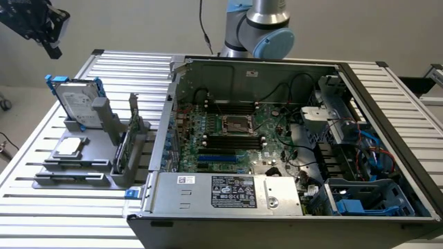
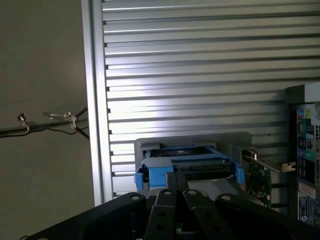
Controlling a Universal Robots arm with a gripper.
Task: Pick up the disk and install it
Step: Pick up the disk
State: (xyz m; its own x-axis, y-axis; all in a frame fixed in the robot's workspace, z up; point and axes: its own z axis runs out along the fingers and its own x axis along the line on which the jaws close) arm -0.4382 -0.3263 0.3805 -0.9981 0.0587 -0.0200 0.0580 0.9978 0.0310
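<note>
The disk [image 1: 74,99] stands upright in a grey holder [image 1: 83,155] at the exterior view's left, silver with a white label and blue side rails. My gripper [image 1: 51,51] hangs high above it, toward the exterior view's upper left, well apart from it. In the wrist view the black fingers [image 2: 172,187] are pressed together with nothing between them, and the disk's blue-railed top edge [image 2: 187,165] lies just beyond them, seen from above.
An open computer case [image 1: 291,145] fills the middle and right, with a blue drive cage [image 1: 367,199] at its near right corner. A small flat processor chip lies in the holder and a card [image 1: 132,129] stands beside the disk. The slatted table [image 1: 41,207] ends close to the holder.
</note>
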